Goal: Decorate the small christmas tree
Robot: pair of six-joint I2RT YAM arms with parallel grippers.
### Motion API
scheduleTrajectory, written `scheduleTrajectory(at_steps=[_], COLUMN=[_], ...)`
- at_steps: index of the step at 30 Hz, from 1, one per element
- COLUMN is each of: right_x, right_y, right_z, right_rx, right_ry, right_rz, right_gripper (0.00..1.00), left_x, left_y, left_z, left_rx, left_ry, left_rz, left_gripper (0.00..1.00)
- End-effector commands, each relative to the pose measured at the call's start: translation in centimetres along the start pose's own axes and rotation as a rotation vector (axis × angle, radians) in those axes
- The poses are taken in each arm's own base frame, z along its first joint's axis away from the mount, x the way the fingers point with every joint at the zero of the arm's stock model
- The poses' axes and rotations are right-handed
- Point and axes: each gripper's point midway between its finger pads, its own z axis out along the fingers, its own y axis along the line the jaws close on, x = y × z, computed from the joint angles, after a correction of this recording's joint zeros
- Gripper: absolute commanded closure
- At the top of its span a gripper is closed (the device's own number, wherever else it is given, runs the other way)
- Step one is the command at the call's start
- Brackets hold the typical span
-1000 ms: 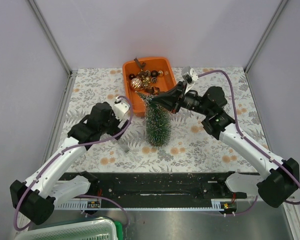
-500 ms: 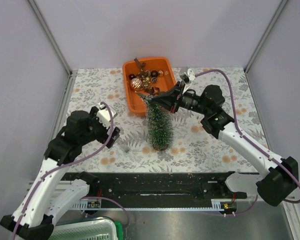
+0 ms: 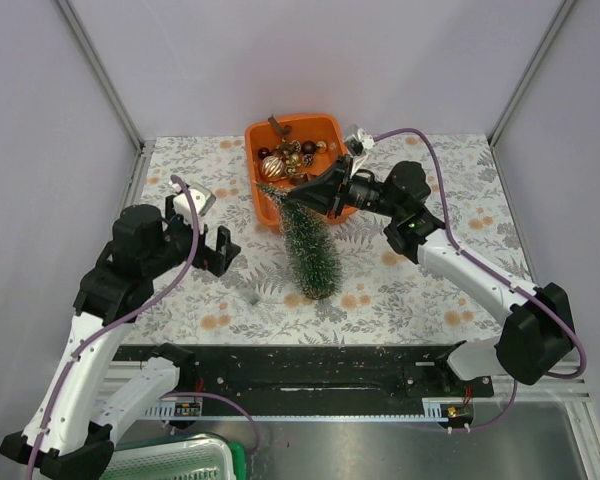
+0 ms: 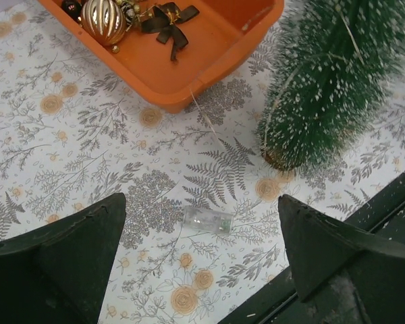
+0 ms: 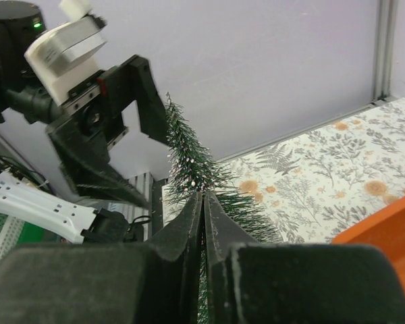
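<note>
Top view: I find the small christmas tree (image 3: 308, 250) leaning mid-bench, its tip toward the orange tray (image 3: 315, 119) at the far edge. I judge it is being steadied.

Left wrist: left gripper (image 4: 201, 202) spread, empty. It should fetch an ornament next.

Right wrist: right gripper (image 5: 202, 199) pinches the treetop. I read no writing.

We're looking at a robot lab cell: bare lilac wall panels (image 3: 310, 60) in aluminium posts (image 3: 100, 75) box in the table. Two white arms, left (image 3: 85, 345) and right (image 3: 470, 275), sit bolted to a black rail (image 3: 310, 365), with purple cables (image 3: 408, 131) looping off them. A fern-print cloth (image 3: 450, 200), a tree (image 3: 310, 255) and an orange tray (image 3: 252, 175) read as staged props.
</note>
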Motion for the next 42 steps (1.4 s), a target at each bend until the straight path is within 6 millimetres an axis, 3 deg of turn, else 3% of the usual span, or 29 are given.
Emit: scheduleTrajectory(at_steps=[1,5,10,15,21,30,35,39,42], right_x=[-4.0,-3.8,-1.5,-0.3,-0.4,-0.5,0.7,1.4,1.5], right_y=[3.8,5.1,7.0,6.9,7.3,6.6,4.8,3.3,3.1], right_z=[0.9,1.1,0.7,0.6,0.5,1.2,1.6,1.8,1.5], right_rx=[-0.142,-0.241,-0.432,-0.466,-0.498,-0.459,-0.359,-0.261,-0.235], right_ry=[-0.099,-0.076,0.036,0.104,0.111,0.134,0.143,0.174,0.192], right_rz=[-0.074,-0.067,-0.064,-0.031,-0.009,-0.011,0.026,0.024,0.02], right_gripper=[1.0,1.0,1.0,1.0,1.0,1.0,0.73,0.57,0.33], left_x=[-4.7,-6.5,-7.8,-6.2,-4.7,-5.0,-4.5,-4.5,-5.5], left_y=[1.2,2.5,2.3,2.5,3.0,4.6,5.0,5.4,5.6], left_z=[0.0,-0.2,-0.9,-0.5,0.5,0.7,1.2,1.5,1.2], left_rx=[-0.046,-0.084,-0.053,-0.067,-0.088,-0.159,-0.168,-0.178,-0.186], left_ry=[-0.128,-0.162,-0.199,-0.174,-0.174,-0.173,-0.132,-0.127,-0.15], left_rz=[-0.088,-0.092,-0.059,-0.063,-0.087,-0.109,-0.125,-0.13,-0.122], left_gripper=[0.01,0.01,0.01,0.01,0.01,0.01,0.01,0.01,0.01])
